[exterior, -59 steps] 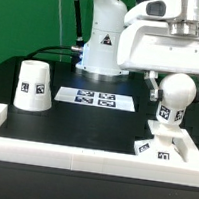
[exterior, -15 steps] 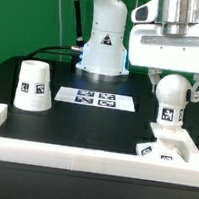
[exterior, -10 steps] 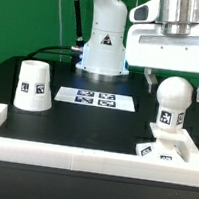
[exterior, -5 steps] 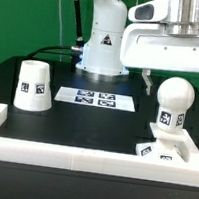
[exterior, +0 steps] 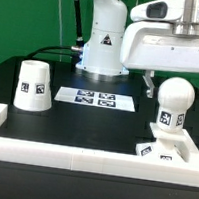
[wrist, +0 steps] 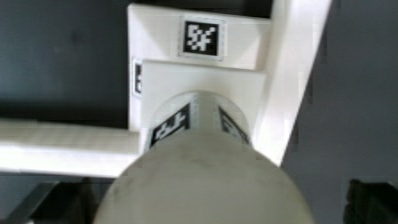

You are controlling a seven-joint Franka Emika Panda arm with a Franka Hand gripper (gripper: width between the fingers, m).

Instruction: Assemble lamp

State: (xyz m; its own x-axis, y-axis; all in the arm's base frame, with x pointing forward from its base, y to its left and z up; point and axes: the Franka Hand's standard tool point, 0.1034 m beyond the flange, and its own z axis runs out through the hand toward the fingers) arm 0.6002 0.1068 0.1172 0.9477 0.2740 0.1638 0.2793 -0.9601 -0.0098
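Standing upright on the flat square base (exterior: 152, 149), the white ball-topped bulb (exterior: 172, 104) shows square tags; the gripper (exterior: 177, 91) straddles it, released, fingers clear.

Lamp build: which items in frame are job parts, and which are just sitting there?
Job parts:
- base
- bulb, standing on the base
- shade, apart at the exterior view's left
- pincer, open around the bulb

Lying about:
- marker board
- white rail frame
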